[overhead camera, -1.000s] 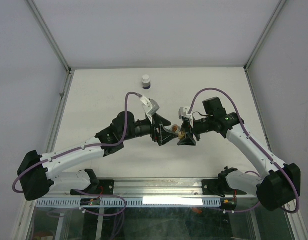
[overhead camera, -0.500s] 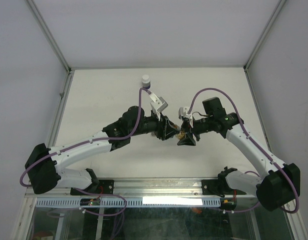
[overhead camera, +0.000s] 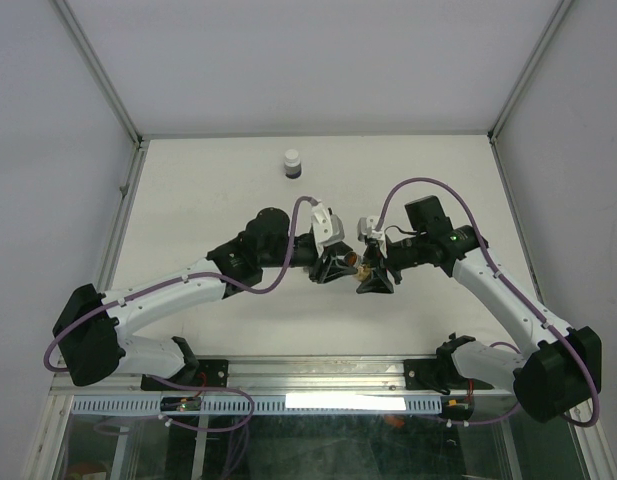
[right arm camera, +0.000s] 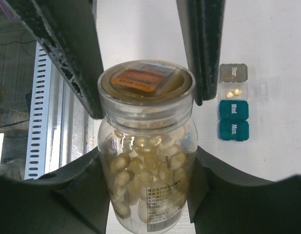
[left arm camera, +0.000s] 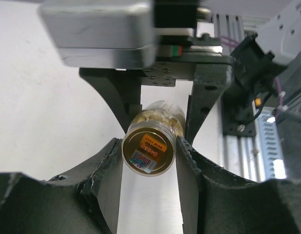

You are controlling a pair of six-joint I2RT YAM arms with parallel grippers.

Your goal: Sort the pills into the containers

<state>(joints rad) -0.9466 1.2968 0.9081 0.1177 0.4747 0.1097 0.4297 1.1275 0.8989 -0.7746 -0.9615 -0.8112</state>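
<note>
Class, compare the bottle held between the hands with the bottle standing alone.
The held bottle is clear, showing tan pills; the far bottle looks dark. The held bottle's cap has an orange label; the far bottle's is white. The left hand and right hand grip the held bottle; the far bottle stands free. Both are capped.

The small bottle (overhead camera: 292,163) stands upright at the far end of the pale counter (overhead camera: 188,200), white cap on top, dark body below, nothing touching it. Well nearer than the bottle, an aluminium rail (overhead camera: 318,372) runs along the counter's near edge, and a white slotted cable duct (overhead camera: 138,404) sits just past that. Behind the bottle rises a grey wall (overhead camera: 308,60), with metal frame posts (overhead camera: 98,70) slanting up on either side.
</note>
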